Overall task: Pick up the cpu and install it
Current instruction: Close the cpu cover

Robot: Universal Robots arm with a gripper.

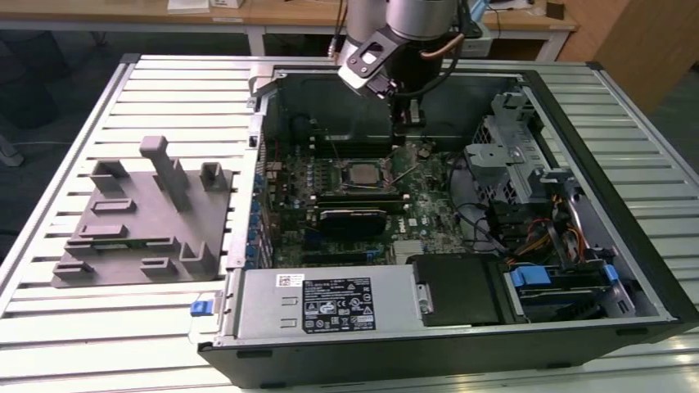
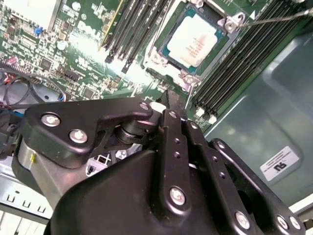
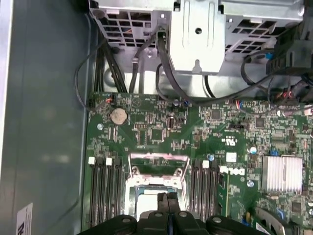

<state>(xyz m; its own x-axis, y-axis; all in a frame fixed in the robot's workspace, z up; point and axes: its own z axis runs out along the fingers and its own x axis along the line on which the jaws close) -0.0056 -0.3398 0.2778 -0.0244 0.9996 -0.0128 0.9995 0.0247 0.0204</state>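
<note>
One robot arm reaches into an open computer case (image 1: 459,360) in the exterior view. Its claw (image 1: 404,123) hangs above the motherboard (image 1: 426,205), near the case's far wall. The cpu (image 1: 361,173) lies on the board below the claw, a little nearer the camera. A grey fixture block (image 1: 142,217) stands well apart from the claw, outside the case on the slatted table (image 1: 65,327).

In the second wrist view, the claw (image 2: 168,100) has its two black fingers pressed together with nothing between them. Beyond the fingertips, not touching them, the cpu (image 2: 198,41) shows its pale top inside the metal socket frame (image 2: 234,22), with memory slots (image 2: 237,63) alongside.

In the first wrist view, the closed claw (image 3: 168,198) overlaps the socket. The cpu (image 3: 146,198) shows just beside the fingertips. A coin battery (image 3: 118,115) and a silver heatsink (image 3: 282,174) sit farther off.
</note>
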